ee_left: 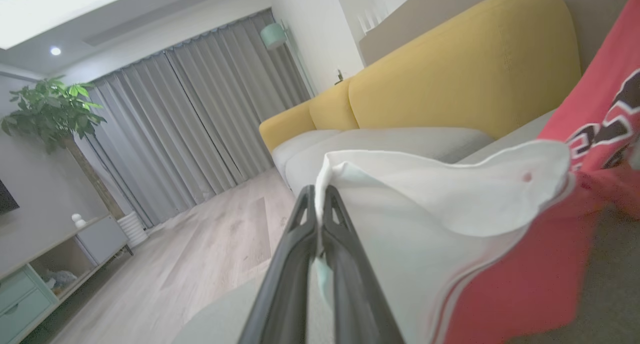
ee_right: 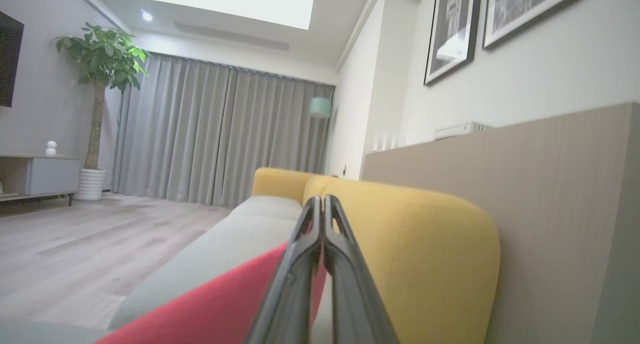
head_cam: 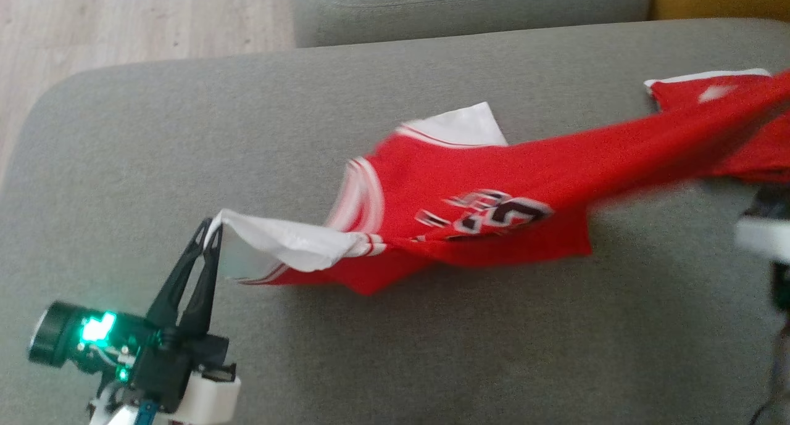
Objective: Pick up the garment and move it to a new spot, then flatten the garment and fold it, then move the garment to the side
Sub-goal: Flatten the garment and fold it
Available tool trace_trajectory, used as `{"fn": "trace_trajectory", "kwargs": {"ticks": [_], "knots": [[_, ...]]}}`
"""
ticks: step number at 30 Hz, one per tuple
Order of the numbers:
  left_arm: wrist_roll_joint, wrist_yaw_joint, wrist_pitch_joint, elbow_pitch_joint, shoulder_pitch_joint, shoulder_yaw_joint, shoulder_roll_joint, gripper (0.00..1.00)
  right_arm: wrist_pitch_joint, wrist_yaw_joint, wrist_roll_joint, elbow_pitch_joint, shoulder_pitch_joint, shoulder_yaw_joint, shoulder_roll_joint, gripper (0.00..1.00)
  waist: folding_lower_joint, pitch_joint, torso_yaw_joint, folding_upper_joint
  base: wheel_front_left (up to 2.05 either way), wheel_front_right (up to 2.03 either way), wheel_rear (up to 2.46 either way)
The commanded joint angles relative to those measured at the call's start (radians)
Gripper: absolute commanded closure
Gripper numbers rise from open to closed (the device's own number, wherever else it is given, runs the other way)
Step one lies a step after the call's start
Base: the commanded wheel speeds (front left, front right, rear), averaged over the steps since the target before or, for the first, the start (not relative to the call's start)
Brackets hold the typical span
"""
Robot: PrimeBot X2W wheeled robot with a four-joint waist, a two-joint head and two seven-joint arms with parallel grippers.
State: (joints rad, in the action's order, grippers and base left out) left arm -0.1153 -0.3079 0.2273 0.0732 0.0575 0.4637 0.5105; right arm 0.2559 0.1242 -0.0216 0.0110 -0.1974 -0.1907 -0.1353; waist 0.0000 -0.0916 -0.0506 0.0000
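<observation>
**Position:** the garment [head_cam: 524,172] lies across the grey sofa [head_cam: 395,351], strung between the left gripper [head_cam: 210,231] and the right gripper [ee_right: 322,201].

**Axis:** its long axis runs side to side in front of the robot. The right end appears lifted off the seat, and the middle sags onto the cushion.

**Left jaws:** closed on a white corner at the near-left end.

**Right jaws:** closed. Red cloth runs up between them in the right wrist view, which is judged to be a grip on the far-right end.

**Reach:** each arm has its own end, so neither is nearer.

**Appearance:** a red jersey with white trim and black-and-white chest lettering, blurred. The cloth is bunched and twisted, not flat.

**Judgement:** the coming move is the right gripper opening while the left keeps its corner.
</observation>
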Motion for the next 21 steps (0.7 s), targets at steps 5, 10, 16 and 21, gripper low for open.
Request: {"fn": "trace_trajectory", "kwargs": {"ticks": [5,10,16,21], "knots": [[0.037,0.014,-0.008,0.129,0.115,-0.042,0.055,1.0,-0.006,0.007,0.024,-0.005,-0.237,0.032,-0.138,1.0,0.0,-0.038,0.063,0.0,0.0,0.0,0.0],[0.058,0.074,-0.025,0.145,0.234,0.017,0.021,1.0,-0.086,0.007,0.002,-0.365,-0.494,0.132,-0.258,1.0,0.0,-0.153,0.154,0.0,0.0,0.0,0.0],[0.072,0.125,-0.004,0.053,0.371,0.08,-0.059,1.0,-0.059,0.007,-0.01,-0.718,-0.683,0.188,-0.272,0.0,0.0,-0.237,0.203,0.0,0.0,0.0,0.0],[0.071,0.137,0.016,-0.052,0.426,0.091,-0.085,1.0,0.0,0.007,-0.017,-0.81,-0.678,0.241,-0.233,0.0,0.0,-0.235,0.176,0.0,0.0,0.0,0.0]]}}
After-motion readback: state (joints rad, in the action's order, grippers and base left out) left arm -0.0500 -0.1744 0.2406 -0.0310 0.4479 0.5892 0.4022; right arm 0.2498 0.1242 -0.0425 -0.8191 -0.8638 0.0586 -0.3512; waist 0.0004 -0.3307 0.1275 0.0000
